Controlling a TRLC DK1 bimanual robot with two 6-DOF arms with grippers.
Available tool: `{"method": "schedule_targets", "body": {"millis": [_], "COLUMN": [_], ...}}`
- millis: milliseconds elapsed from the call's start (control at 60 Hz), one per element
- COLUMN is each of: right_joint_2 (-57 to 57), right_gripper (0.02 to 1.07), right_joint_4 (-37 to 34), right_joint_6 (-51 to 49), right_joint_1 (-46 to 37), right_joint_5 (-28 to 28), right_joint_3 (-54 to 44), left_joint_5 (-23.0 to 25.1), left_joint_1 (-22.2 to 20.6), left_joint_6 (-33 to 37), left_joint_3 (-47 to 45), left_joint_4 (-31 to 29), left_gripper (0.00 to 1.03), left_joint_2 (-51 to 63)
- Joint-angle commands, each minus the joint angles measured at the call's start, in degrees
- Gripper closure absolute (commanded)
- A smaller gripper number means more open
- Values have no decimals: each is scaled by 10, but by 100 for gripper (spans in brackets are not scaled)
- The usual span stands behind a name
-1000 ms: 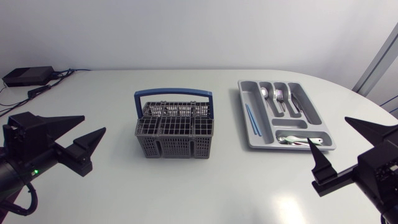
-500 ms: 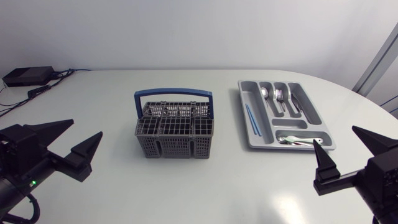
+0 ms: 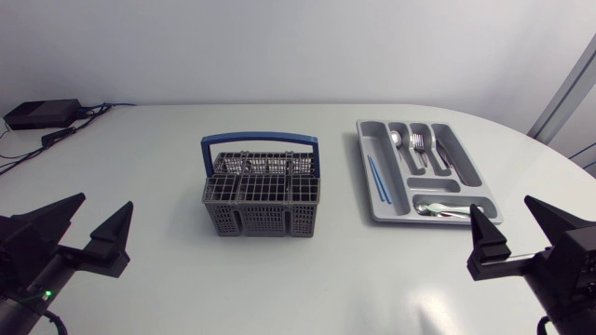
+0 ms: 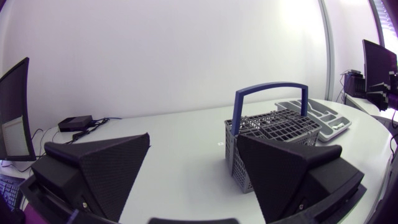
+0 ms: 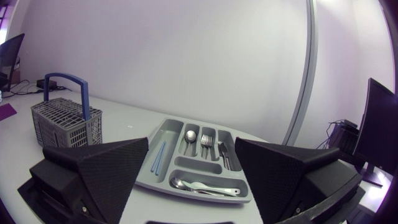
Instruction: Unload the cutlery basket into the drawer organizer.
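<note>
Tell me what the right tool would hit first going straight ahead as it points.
Probably the wall behind the table; it would pass over the grey plastic drawer organizer, which lies ahead between the right tool's open fingers.

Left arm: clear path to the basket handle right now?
Probably yes. The left gripper is open, holds nothing, and only bare table lies between it and the cutlery basket; its blue handle stands upright, unobstructed.
</note>
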Motion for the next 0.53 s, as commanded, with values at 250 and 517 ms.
{"method": "schedule_targets", "body": {"millis": [250,517], "right_joint_2": [-4,-4], "right_gripper": [7,7], "right_joint_4": [43,43], "right_joint_6": [98,98], "right_joint_1": [-47,-47], "right_joint_5": [-34,-34], "right_joint_3": [-43,-43], "left_joint_5": [-50,-50], "left_joint_1": [8,8], "left_joint_6": [-59,-59], "left_joint_3": [-54,-54], "left_joint_4": [-3,-3], "left_gripper": [5,5], "left_joint_2": [-84,-84]}}
